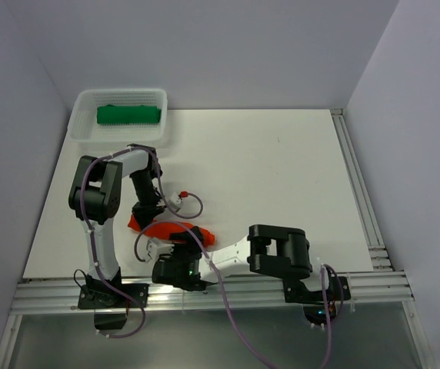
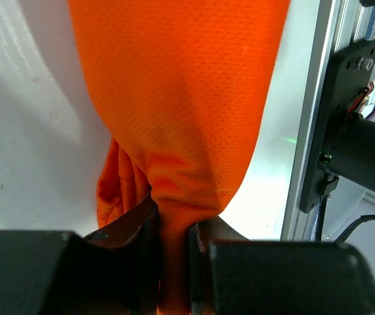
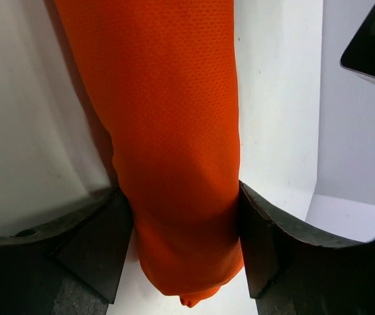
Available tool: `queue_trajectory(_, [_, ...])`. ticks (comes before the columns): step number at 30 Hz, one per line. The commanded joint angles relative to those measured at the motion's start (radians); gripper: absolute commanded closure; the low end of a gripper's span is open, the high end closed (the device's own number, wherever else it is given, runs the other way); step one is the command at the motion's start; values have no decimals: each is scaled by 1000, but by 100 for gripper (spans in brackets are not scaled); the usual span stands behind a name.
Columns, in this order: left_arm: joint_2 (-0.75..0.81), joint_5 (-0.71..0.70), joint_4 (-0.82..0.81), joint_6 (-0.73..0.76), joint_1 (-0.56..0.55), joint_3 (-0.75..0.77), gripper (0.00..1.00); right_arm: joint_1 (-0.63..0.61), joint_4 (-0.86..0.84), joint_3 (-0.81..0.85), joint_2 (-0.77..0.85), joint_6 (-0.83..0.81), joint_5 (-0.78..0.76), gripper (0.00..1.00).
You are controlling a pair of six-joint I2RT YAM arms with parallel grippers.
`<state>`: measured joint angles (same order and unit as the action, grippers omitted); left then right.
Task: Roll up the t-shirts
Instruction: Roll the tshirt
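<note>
The orange-red t-shirt (image 1: pixel 180 232) lies as a rolled bundle near the table's front left, between both grippers. My left gripper (image 1: pixel 141 219) is shut on one bunched end of it; in the left wrist view the cloth (image 2: pixel 181 98) is pinched tight between the fingers (image 2: pixel 173 230). My right gripper (image 1: pixel 183 247) is closing around the other end; in the right wrist view the roll (image 3: pixel 168 118) fills the gap between the jaws (image 3: pixel 186 223). The dark green t-shirt (image 1: pixel 129 114) lies rolled in the basket at the back left.
The white mesh basket (image 1: pixel 81 129) stands at the table's back left corner. Aluminium rails run along the front edge (image 1: pixel 243 296) and the right edge (image 1: pixel 358 192). The front rail (image 2: pixel 305 131) and a black arm part (image 2: pixel 361 151) show close to the shirt.
</note>
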<state>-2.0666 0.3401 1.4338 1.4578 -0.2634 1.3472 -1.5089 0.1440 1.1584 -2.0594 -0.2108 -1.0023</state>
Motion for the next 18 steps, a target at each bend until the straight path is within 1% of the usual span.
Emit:
queue_trajectory(1, [-40,-87,-174,75,0,-45,100,41,35,-32,-62,65,275,30])
queue_trajectory(3, [-33,-90,-176,76,0,-55,100,55,46,-32,-64,70,310,32])
queue_trajectory(6, [-29,-93,-179,73,0,-59,100,73,42,-43,-53,80,438,35])
queue_trajectory(8, [-29,-92,-177,73,0,-59,100,88,32,-58,-41,86,500,47])
queue_trajectory(9, [-27,-92,-182,73,0,-62,100,91,32,-60,-38,88,514,51])
queue_trajectory(10, [-27,-89,-184,73,0,-63,100,92,31,-65,-35,90,522,58])
queue_trajectory(11, [-26,-89,-184,75,0,-65,100,93,31,-65,-33,93,525,60])
queue_trajectory(12, [-26,-84,-187,75,0,-65,100,92,32,-63,-34,96,537,69])
queue_trajectory(13, [-21,-73,-190,75,0,-63,100,92,32,-62,-38,96,541,76])
queue_trajectory(14, [-20,-66,-190,73,0,-60,99,92,35,-62,-41,100,541,78])
queue_trajectory(15, [-18,-59,-191,73,0,-59,95,93,37,-60,-42,103,544,86])
queue_trajectory(17, [0,-32,-194,73,1,-54,90,92,35,-62,-35,108,559,89])
queue_trajectory(18, [9,-24,-197,73,3,-51,83,93,35,-62,-28,111,573,90])
